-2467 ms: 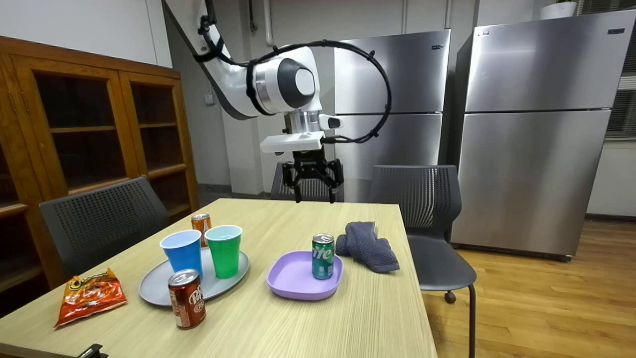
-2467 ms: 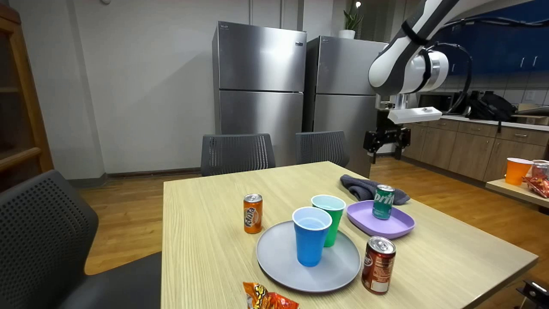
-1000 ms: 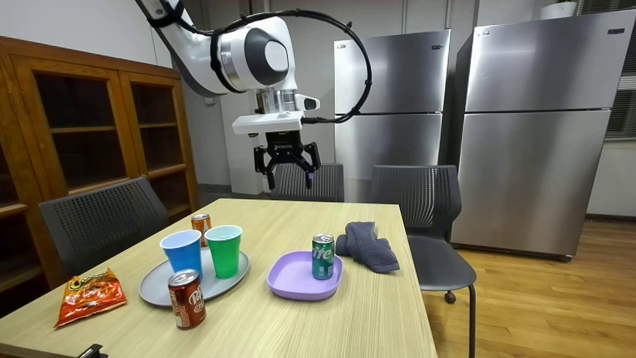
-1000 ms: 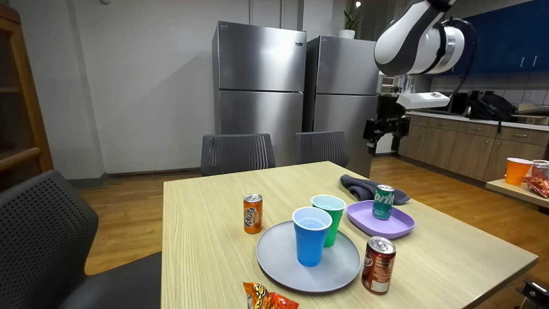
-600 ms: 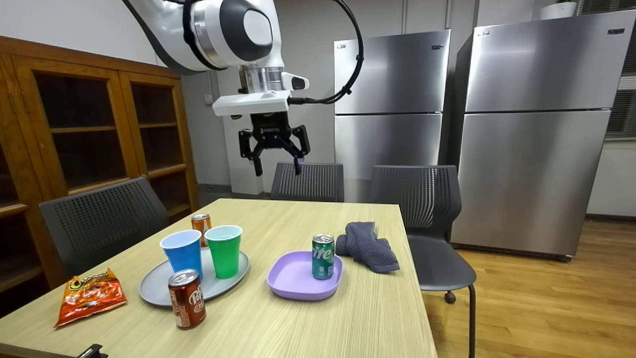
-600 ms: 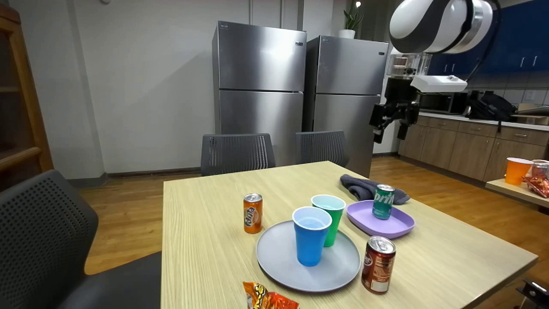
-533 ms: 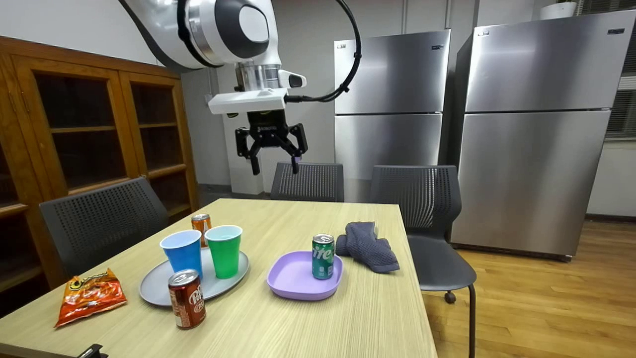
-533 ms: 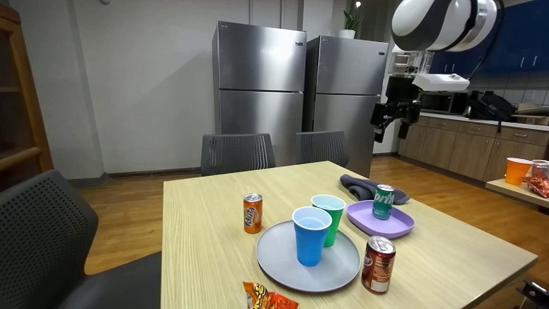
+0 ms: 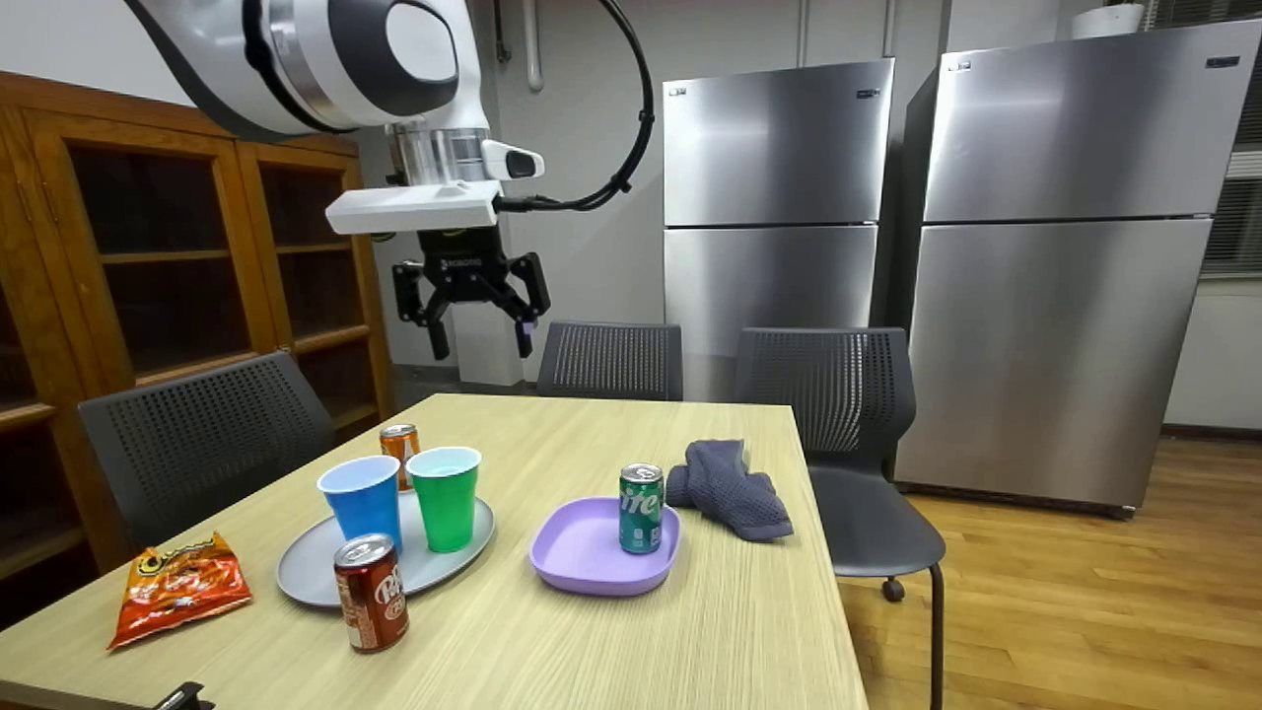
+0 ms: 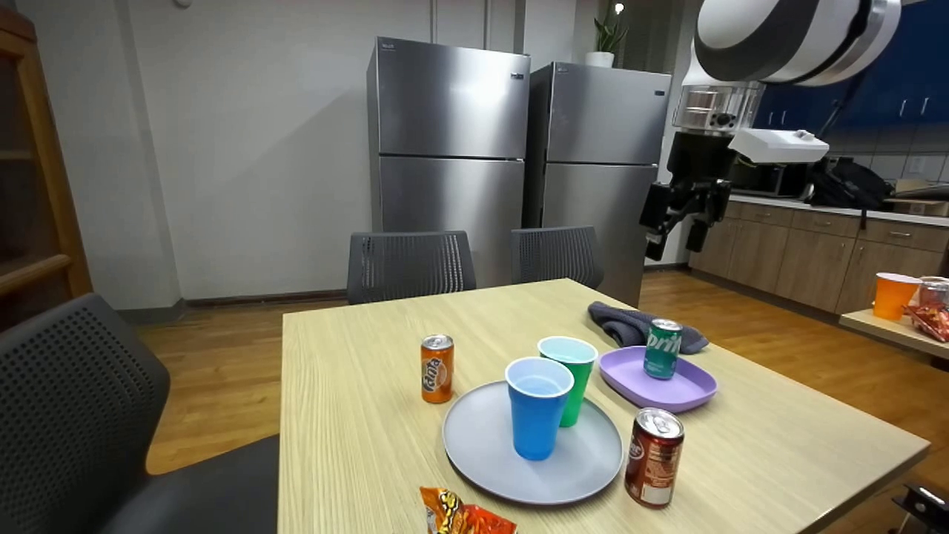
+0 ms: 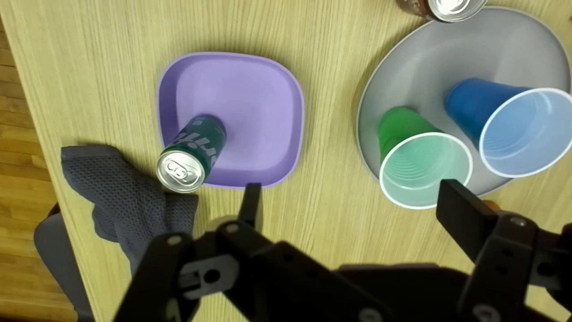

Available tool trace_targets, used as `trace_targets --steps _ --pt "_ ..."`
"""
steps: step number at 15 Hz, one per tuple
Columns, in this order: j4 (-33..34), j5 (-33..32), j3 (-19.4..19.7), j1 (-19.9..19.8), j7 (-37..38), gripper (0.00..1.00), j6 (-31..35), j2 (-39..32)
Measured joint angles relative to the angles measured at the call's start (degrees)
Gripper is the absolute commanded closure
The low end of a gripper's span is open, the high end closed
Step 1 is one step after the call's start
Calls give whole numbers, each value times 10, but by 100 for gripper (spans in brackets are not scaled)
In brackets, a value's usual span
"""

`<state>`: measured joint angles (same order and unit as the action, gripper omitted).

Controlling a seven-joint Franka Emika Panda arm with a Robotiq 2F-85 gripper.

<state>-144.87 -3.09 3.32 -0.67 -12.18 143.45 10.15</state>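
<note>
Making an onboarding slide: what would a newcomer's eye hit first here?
Probably the black claw, hanging open and empty above the pale table. Next, the bright blue cup and green cup, side by side on the gray plate. Then the Sprite can, upright in the purple tray.

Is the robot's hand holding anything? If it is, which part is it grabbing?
Nothing is held: the hand hangs open in the air. The Sprite can and the green cup stand lower down, untouched.

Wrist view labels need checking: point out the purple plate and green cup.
Purple plate (image 11: pixel 252 109), in the wrist view: bare inner floor.
Green cup (image 11: pixel 423 162), in the wrist view: pale inside wall.
</note>
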Motion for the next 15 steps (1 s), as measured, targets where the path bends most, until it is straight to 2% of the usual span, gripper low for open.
trace_targets --steps 6,10,15 --pt "-58 30 -4 46 -20 0 4 42" --pt "-89 42 -7 71 -26 0 20 43" --pt "-120 42 -22 85 -26 0 31 33"
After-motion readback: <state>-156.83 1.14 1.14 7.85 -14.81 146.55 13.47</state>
